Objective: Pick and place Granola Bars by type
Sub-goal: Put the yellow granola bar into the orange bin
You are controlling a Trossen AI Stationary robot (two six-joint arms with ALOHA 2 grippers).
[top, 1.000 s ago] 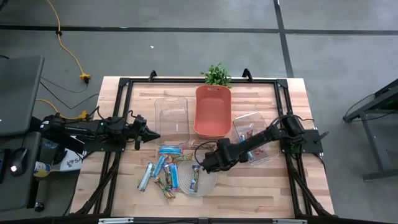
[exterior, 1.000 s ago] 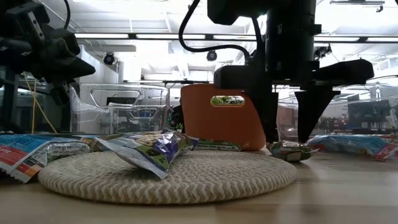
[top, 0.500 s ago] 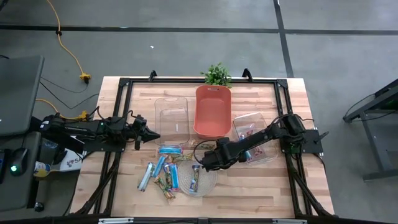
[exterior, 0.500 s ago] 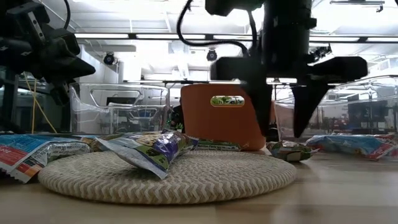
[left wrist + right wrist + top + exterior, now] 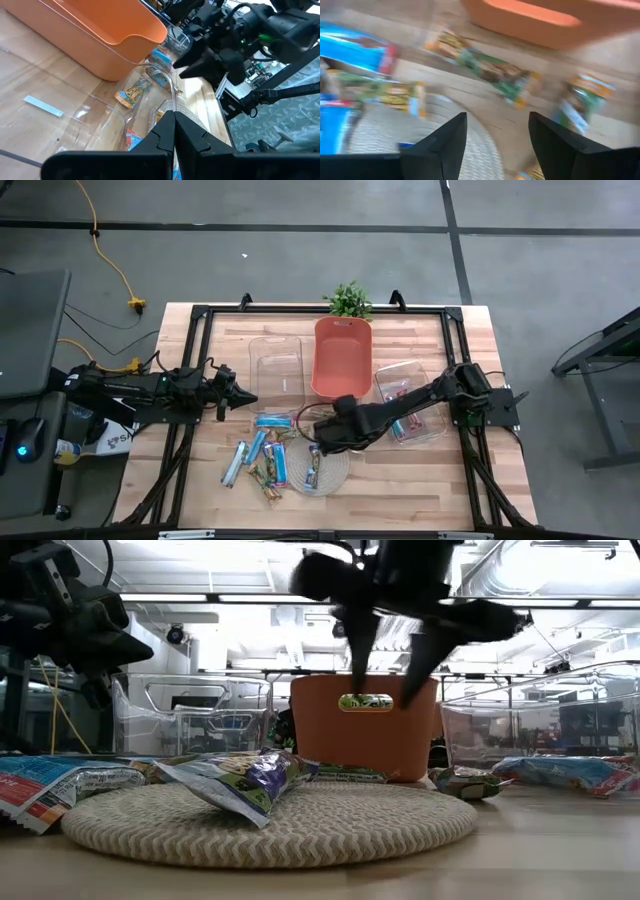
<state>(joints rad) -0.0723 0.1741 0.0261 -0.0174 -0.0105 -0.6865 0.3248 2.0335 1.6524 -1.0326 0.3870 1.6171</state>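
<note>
Your right gripper hangs spread and empty over mid-table, above the granola bars scattered toward the front edge. Your left gripper, pressed together, waits near the left edge.

Robotics lab or workshop hall. Grey concrete floor with dark seams; yellow extension cable trailing across it. Wooden desk in a black metal frame (arms mounted each side). Low view: strip lights, exposed ceiling ducting, equipment racks behind.
</note>
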